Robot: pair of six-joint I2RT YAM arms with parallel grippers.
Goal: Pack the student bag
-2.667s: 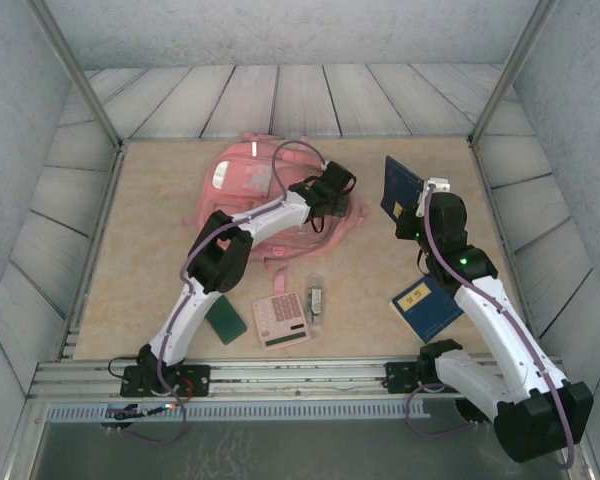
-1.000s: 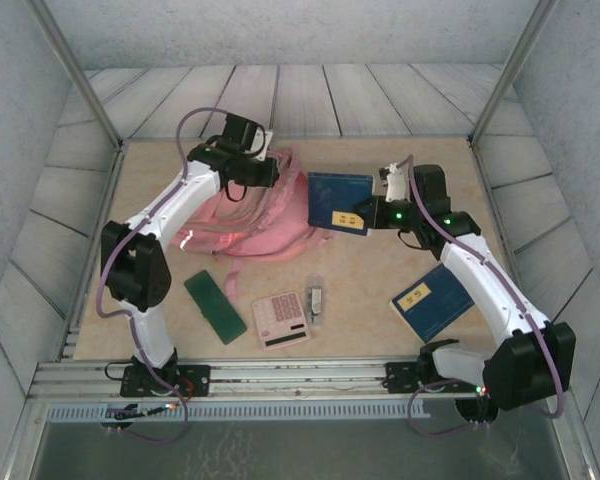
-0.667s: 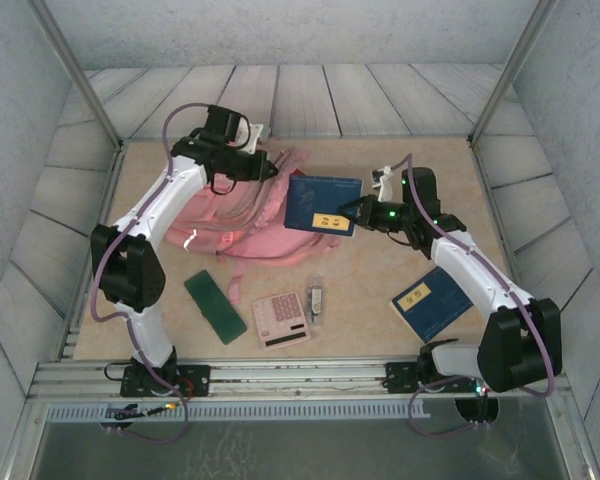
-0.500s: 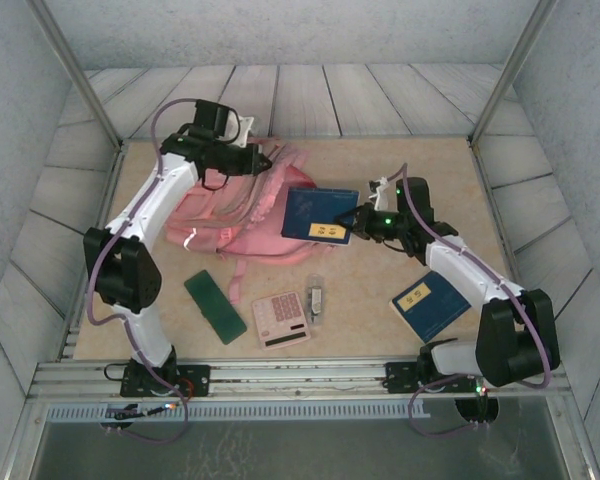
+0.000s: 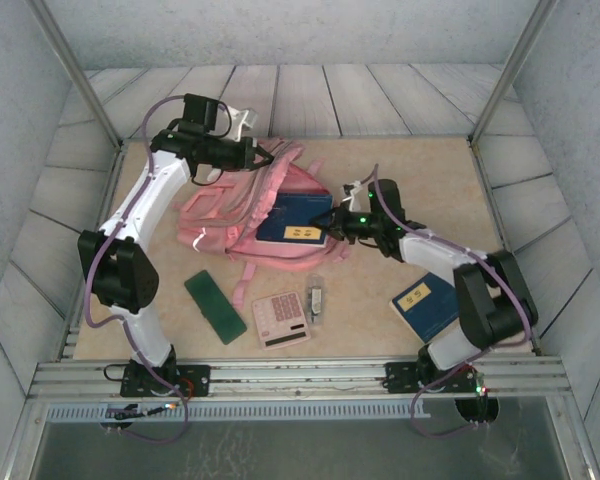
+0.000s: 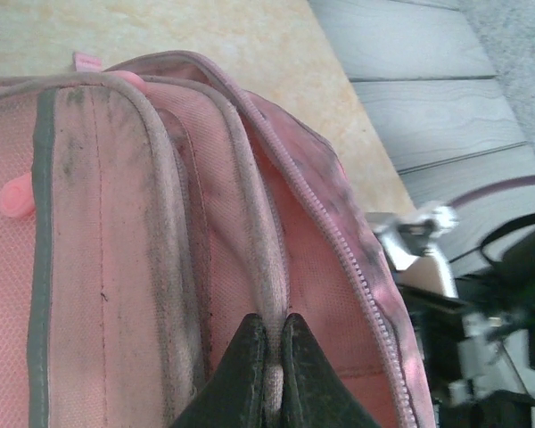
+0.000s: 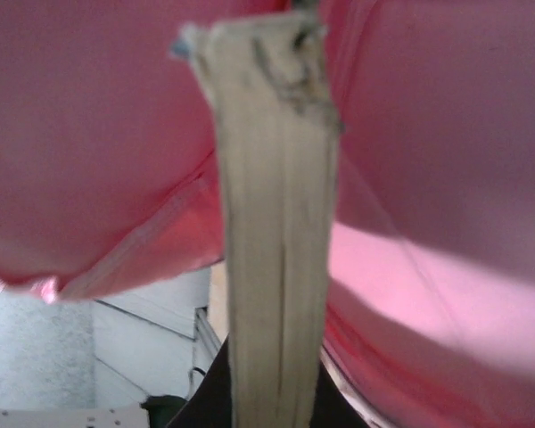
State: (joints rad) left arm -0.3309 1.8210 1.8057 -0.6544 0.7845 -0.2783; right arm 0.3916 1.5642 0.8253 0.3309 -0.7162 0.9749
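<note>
left gripper (image 6: 274,323) pinches the student bag (image 5: 225,205) rim at 11 o'clock. right gripper (image 5: 336,222) clamps the blue book (image 5: 292,222), half inside from 3 o'clock. risk: a corner snags the zip and the rim slips free.

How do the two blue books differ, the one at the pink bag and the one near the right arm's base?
The held book is clamped in the right gripper; the loose book lies untouched. The held book is partly tucked into the student bag; the loose book rests flat on the table, mostly in view. Both are dark blue with a yellow label.
</note>
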